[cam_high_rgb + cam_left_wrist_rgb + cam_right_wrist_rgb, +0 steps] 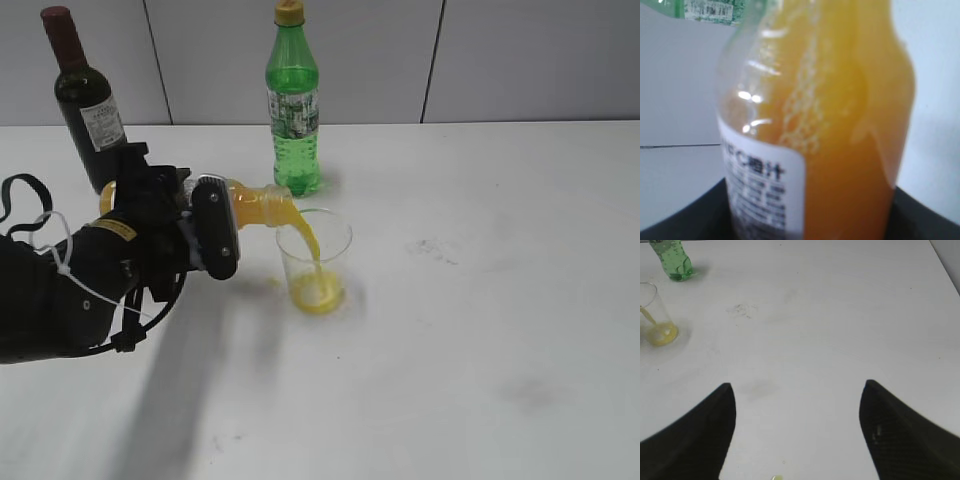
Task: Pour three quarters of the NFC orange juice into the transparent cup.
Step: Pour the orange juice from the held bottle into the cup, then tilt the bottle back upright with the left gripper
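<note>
My left gripper [205, 235] is shut on the NFC orange juice bottle [255, 204] and holds it tipped on its side, mouth to the right over the transparent cup [316, 262]. A stream of juice runs from the mouth into the cup, which holds a shallow yellow layer. The bottle fills the left wrist view [830, 125], with its white label at the lower left. My right gripper [796, 390] is open and empty above the bare table; it does not show in the exterior view. The cup also shows at the left edge of the right wrist view [655, 322].
A green bottle with a yellow cap [292, 100] stands just behind the cup. A dark wine bottle with a red cap [85, 100] stands at the back left, behind my left arm. The white table [480, 300] spreads to the right with faint smudges.
</note>
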Available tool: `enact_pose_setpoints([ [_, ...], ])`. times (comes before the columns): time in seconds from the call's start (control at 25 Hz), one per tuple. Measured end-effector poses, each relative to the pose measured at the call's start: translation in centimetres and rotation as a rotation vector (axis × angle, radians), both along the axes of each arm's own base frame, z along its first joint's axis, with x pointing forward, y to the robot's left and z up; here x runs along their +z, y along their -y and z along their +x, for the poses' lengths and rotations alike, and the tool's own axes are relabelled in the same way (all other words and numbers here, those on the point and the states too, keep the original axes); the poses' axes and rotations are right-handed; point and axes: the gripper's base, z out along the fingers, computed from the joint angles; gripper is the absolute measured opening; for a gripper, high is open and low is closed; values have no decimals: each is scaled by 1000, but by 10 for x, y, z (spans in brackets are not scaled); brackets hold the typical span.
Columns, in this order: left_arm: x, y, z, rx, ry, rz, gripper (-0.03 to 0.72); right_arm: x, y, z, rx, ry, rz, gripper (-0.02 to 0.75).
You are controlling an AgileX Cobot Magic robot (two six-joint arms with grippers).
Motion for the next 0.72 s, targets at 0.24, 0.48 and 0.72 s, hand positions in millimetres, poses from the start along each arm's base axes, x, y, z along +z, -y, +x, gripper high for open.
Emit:
enact_pose_setpoints([
  [0.24,1,0,0,-3,16,16,470,0,0,0,0,0,0,590],
  [0.48,4,-1,2,-3,55,41,470,0,0,0,0,0,0,590],
  [0.72,5,0,2,-15,71,54,470,0,0,0,0,0,0,590],
])
